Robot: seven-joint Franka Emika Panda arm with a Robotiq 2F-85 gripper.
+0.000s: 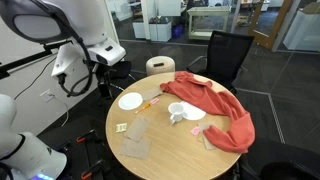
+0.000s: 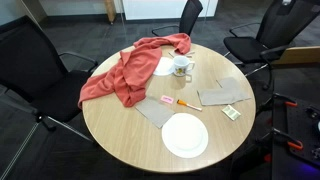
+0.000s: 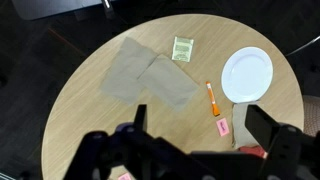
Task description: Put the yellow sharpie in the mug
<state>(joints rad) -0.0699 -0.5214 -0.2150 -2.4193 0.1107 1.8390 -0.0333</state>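
Pincer (image 3: 200, 122): standing wide open and holding nothing, hanging high above the tabletop (image 3: 90, 110) in the wrist view.
Sharpie (image 3: 212, 98): lying flat just beside the plate (image 3: 246, 74), on the side facing the mug; both exterior views are showing it between plate and mug, nearer the plate.
Mug (image 2: 181, 67): standing upright with its mouth up, beyond the sharpie from the plate, right at the edge of the red cloth (image 2: 125, 75).
Step in hand: by my judgement the pincer is only lining up for the pick; nothing is being gripped yet.
Doing it well: the fingers should be closing across the thin barrel, not along it, near its middle, while coming straight down. A pink piece (image 3: 222, 127) is lying just beside the plate at one end of the sharpie, so the grip should be keeping clear of it.
Edges: the sharpie is sitting well in from the tabletop rim. The plate rim is crowding one side, and flat grey napkins (image 3: 150, 75) are lying on the far side of the sharpie from the plate.
Open room: the way from plate to mug is looking clear, though the cloth is bunching beside the mug and could be snagging a low carry.
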